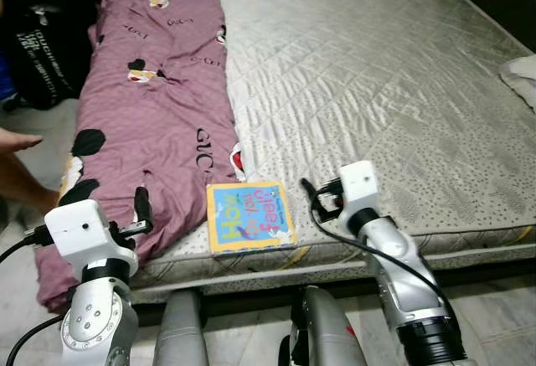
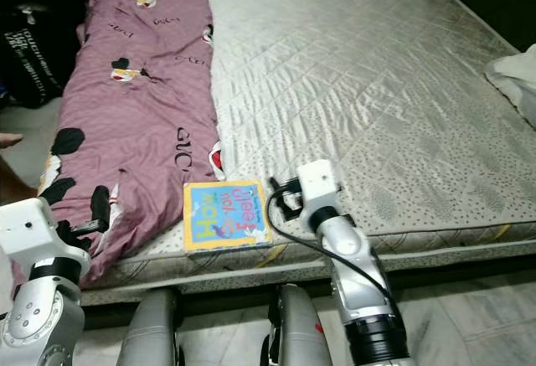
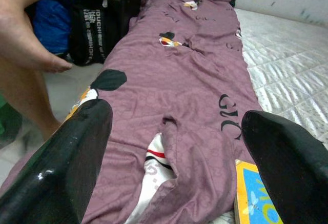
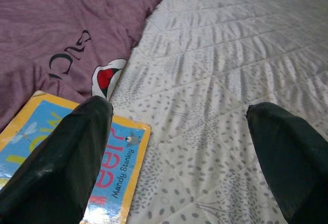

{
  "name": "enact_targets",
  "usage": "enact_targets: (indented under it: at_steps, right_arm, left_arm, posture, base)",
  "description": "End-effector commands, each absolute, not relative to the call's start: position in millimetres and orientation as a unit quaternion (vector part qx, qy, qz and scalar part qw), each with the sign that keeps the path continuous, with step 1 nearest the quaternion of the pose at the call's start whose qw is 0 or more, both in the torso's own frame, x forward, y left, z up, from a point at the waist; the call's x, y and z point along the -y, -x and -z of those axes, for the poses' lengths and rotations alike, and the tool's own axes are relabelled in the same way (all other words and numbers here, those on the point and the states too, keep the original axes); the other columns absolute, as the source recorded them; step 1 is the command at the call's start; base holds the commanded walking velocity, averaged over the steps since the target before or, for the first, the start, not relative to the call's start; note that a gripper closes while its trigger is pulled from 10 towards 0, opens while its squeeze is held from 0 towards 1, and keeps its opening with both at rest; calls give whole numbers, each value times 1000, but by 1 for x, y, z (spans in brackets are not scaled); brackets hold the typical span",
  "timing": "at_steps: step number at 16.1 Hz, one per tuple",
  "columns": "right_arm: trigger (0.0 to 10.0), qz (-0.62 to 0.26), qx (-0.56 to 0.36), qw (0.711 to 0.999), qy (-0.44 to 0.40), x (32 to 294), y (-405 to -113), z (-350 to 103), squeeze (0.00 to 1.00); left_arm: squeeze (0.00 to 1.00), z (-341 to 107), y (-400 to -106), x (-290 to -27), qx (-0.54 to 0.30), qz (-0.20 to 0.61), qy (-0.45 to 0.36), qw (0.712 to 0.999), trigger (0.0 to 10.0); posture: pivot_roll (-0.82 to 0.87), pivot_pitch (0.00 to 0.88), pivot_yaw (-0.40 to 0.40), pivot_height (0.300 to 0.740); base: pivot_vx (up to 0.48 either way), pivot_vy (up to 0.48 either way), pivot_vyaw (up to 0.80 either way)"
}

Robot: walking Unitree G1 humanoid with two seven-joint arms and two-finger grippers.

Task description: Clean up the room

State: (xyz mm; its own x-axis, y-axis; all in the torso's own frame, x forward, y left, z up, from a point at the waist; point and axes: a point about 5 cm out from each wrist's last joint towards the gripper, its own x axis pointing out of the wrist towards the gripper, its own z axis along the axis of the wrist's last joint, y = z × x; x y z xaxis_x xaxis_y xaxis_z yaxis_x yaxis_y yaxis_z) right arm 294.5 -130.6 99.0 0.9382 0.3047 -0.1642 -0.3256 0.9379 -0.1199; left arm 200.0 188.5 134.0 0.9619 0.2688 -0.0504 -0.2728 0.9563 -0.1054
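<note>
One glossy square book point(image 1: 249, 216), quilted mattress point(image 1: 394, 90)

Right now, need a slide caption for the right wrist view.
Open right end effector above the mattress, beside a picture book and purple blanket.

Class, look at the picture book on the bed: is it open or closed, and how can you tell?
Closed. The book lies flat near the edge of the mattress with its front cover and title facing up; no inside pages show.
</note>
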Motion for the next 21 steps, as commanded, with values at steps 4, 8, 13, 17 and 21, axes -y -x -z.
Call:
enact_targets:
  at_steps: [4,8,13,17,21]
  right_arm:
    - [10000,-155,-74,982,76,138,-294,-99,0]
    - [10000,-155,-74,982,78,138,-294,-99,0]
    - [10000,-148,-81,982,84,146,-292,-98,0]
    - [10000,-139,-98,982,83,153,-288,-96,0]
    - [10000,-131,-101,982,91,161,-284,-95,0]
  left_arm:
    - [0,-130,-201,-187,-33,-141,58,988,10000]
    - [0,-126,-202,-188,-48,-148,67,986,10000]
    - [0,-127,-214,-191,-52,-174,96,979,10000]
    - [0,-122,-216,-192,-64,-193,109,973,10000]
    - [0,-116,-214,-196,-93,-223,122,963,10000]
  posture:
    - [75,102,-76,596]
    - [68,102,-75,562]
    - [44,111,-85,562]
    - [26,120,-92,562]
    - [15,139,-94,562]
  base:
    - [0,0,0]
    - [0,0,0]
    - [0,0,0]
    - [0,0,-200]
    - [0,0,-684]
